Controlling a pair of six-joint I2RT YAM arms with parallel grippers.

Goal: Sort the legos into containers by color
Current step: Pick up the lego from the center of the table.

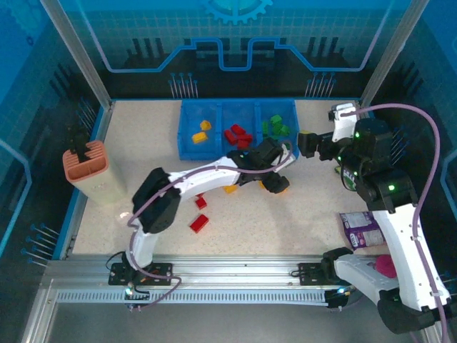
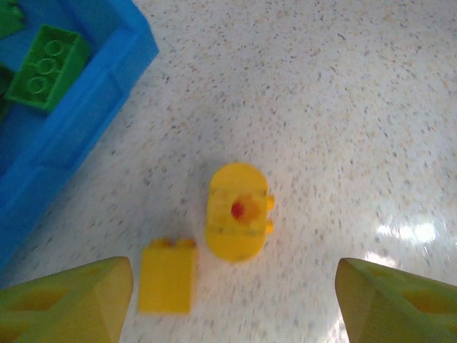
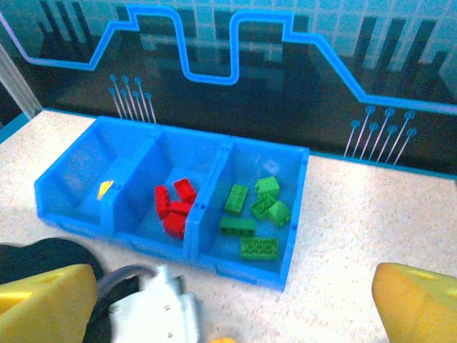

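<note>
Our left hand (image 2: 232, 307) hovers with its fingers spread wide, gripping nothing. A rounded yellow lego (image 2: 237, 211) and a squarish yellow lego (image 2: 166, 275) lie on the table (image 2: 343, 107) between them, near the blue tray (image 2: 86, 107). Our right hand (image 3: 228, 307) gapes too.

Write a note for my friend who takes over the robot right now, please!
Left hand open, empty, over a round yellow lego and a small yellow lego on the table.
Right hand open, empty, beside the blue tray's right end.
Done: tray holds yellow legos left, red legos middle, green legos right.
Left: those two yellow ones, another yellow one by the left arm and the loose red legos go in.
</note>
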